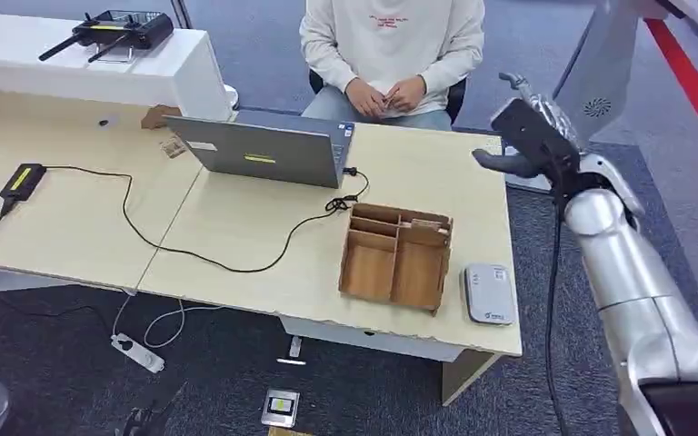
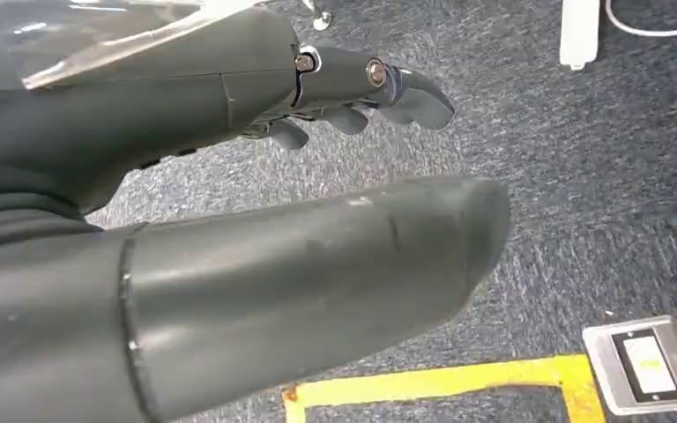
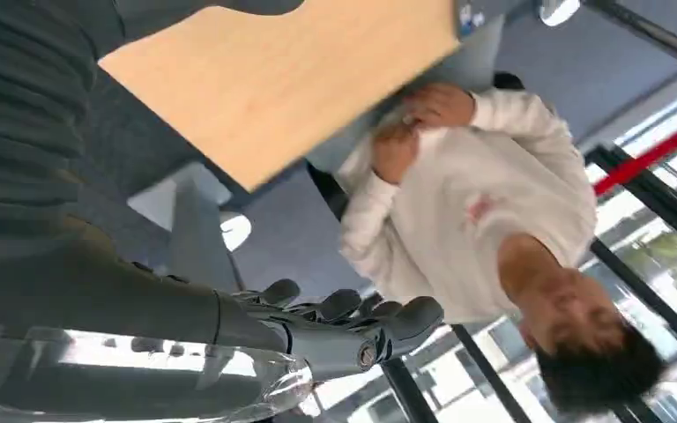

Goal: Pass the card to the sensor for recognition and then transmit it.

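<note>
Fingers seemingly empty, beyond desk edge.

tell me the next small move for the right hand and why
Probably lower the right hand toward the wooden tray, likeliest place for a card. It hovers empty beyond the table's far right corner, holding no card, so the white sensor has nothing to read.

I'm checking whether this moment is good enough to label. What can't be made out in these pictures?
- The card: whether the person's hands hold it is too small to tell in the head view and blurred in the right wrist view.
- Wooden organizer: its walls hide some compartment floors.
- Right hand: seen from behind, its palm is hidden.
- Left hand: its thumb blocks much of the floor.
</note>
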Tool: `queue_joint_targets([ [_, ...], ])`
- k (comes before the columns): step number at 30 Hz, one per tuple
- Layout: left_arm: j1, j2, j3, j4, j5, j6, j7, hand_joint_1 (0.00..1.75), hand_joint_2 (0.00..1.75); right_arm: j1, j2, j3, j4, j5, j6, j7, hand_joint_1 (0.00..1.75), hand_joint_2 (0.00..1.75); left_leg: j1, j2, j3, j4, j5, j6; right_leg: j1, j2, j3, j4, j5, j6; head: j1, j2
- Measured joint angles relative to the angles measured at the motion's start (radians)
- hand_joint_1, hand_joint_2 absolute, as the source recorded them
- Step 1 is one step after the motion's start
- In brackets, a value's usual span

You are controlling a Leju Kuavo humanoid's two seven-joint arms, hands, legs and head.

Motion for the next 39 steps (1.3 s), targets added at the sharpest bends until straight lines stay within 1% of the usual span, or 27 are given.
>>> queue_joint_targets([
  [4,-0.003,-0.062,0.013,0.027,0.014,0.080,-0.023,0.00,0.00,0.115,-0.027,0.000,-0.101,0.007,0.031,0.047,0.00,1.75,0.000,0.000,0.001,0.000,0.000,0.001,0.000,0.000,0.001,0.000,0.000,0.000,0.000,0.000],
  [6,-0.007,-0.098,0.019,0.053,0.021,0.090,-0.034,0.00,0.00,0.161,-0.041,0.000,-0.157,0.008,0.039,0.058,0.00,1.75,-0.001,0.000,0.000,0.000,0.000,0.001,-0.001,0.001,0.001,0.000,0.000,0.000,0.000,0.000],
  [8,-0.013,-0.119,0.024,0.076,0.028,0.089,-0.043,0.00,0.00,0.179,-0.050,0.000,-0.190,0.008,0.047,0.064,0.00,1.75,-0.001,0.001,0.001,0.000,0.000,0.001,-0.002,0.001,0.001,0.000,0.000,0.000,0.000,0.000],
  [15,-0.023,-0.158,0.035,0.122,0.034,0.086,-0.050,0.00,0.00,0.203,-0.072,-0.001,-0.260,0.008,0.050,0.067,0.00,1.75,0.000,0.001,0.001,0.000,0.000,0.000,-0.002,0.001,0.001,0.000,0.000,0.000,0.000,0.000],
  [26,-0.029,-0.179,0.047,0.153,0.034,0.086,-0.055,0.00,0.00,0.212,-0.086,-0.001,-0.301,0.008,0.052,0.067,0.00,1.75,0.000,0.001,0.001,0.000,0.000,0.000,-0.001,0.001,0.001,0.000,0.000,0.000,0.000,0.000],
  [27,-0.030,-0.180,0.047,0.156,0.034,0.086,-0.057,0.00,0.00,0.214,-0.086,-0.001,-0.302,0.008,0.053,0.067,0.00,0.00,0.000,0.001,0.001,0.000,0.000,0.000,-0.001,0.001,0.001,0.000,0.000,0.000,0.000,0.000],
  [28,-0.031,-0.182,0.048,0.159,0.033,0.086,-0.058,0.00,0.00,0.219,-0.087,-0.001,-0.306,0.009,0.054,0.068,0.00,0.00,0.000,0.001,0.001,0.000,0.000,0.000,-0.001,0.001,0.001,0.000,0.000,0.000,0.001,0.000],
  [29,-0.033,-0.183,0.048,0.162,0.031,0.087,-0.059,0.00,0.00,0.226,-0.087,-0.001,-0.310,0.011,0.056,0.072,0.00,1.75,0.000,0.001,0.001,0.000,0.000,0.000,-0.001,0.001,0.001,0.000,0.000,0.000,0.000,0.000],
  [35,-0.038,-0.185,0.048,0.183,-0.003,0.088,-0.062,0.00,0.00,0.349,-0.098,-0.015,-0.392,0.028,0.066,0.137,0.00,1.75,0.000,0.000,0.000,0.000,-0.001,0.001,-0.001,0.001,0.001,0.000,0.000,0.000,0.000,0.000],
  [38,-0.041,-0.185,0.048,0.191,-0.023,0.088,-0.062,0.00,0.00,0.391,-0.102,-0.025,-0.425,0.047,0.066,0.154,0.00,1.75,0.000,0.000,0.000,0.000,-0.001,0.000,-0.001,0.001,0.001,0.000,0.000,0.000,0.000,0.000],
  [39,-0.041,-0.185,0.048,0.194,-0.029,0.088,-0.067,0.00,0.00,0.401,-0.103,-0.026,-0.434,0.077,0.058,0.149,0.00,1.75,0.000,0.000,0.000,-0.001,-0.001,0.000,-0.001,0.001,0.001,0.000,0.000,0.000,0.000,0.000],
])
